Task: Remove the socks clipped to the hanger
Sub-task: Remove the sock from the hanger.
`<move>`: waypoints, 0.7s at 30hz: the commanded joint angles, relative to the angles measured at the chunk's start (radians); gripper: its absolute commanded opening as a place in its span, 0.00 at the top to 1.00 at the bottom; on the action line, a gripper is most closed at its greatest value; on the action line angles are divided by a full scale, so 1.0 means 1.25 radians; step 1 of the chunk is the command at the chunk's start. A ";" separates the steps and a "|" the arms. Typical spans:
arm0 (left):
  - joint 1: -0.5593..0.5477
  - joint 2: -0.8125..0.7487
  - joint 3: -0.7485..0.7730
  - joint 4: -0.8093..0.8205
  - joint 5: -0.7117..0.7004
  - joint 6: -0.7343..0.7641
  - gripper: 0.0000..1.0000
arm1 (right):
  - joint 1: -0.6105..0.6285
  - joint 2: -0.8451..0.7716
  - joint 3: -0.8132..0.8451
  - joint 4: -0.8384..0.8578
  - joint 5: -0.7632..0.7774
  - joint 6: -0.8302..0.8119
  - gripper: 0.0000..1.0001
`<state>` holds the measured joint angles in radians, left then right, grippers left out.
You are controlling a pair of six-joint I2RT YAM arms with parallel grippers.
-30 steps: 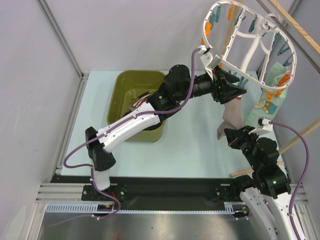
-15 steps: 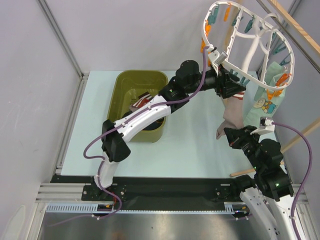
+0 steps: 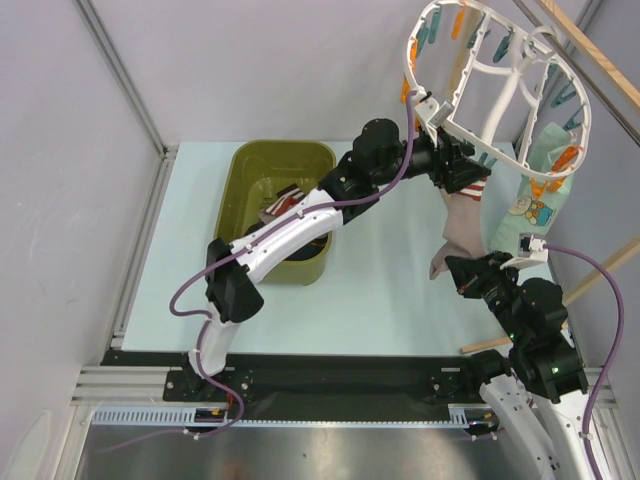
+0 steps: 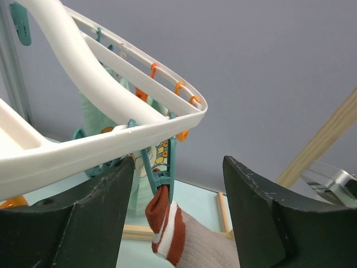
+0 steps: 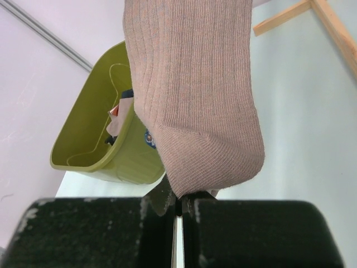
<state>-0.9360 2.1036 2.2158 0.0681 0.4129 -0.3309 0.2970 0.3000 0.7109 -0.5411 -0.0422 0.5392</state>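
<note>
Nearest, the right end effector (image 5: 179, 202) is clenched on the lower tip of a beige sock (image 5: 195, 100). It seems to pinch only a fold of fabric, though the contact is partly hidden. The sock hangs above the pale tabletop (image 3: 390, 290), its red-and-white cuff caught in a teal peg (image 4: 162, 170). The left end effector (image 4: 178, 184) stands released, one finger on each side of that peg. Above is the white hanger (image 4: 83, 78), with a mint bear-print sock (image 3: 535, 205) clipped farther back. To the left, an olive tub (image 3: 240, 190) holds other socks (image 3: 285, 200).
</note>
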 commanded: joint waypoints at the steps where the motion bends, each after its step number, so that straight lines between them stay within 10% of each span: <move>1: 0.009 0.012 0.039 0.012 -0.015 0.018 0.30 | -0.003 -0.003 0.038 0.037 -0.020 0.002 1.00; 21: 0.006 0.039 0.042 0.060 -0.030 0.024 0.32 | -0.003 0.016 0.053 0.068 -0.067 0.012 1.00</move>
<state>-0.9310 2.1410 2.2166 0.0948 0.3897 -0.3126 0.2970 0.3077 0.7506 -0.5030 -0.0998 0.5468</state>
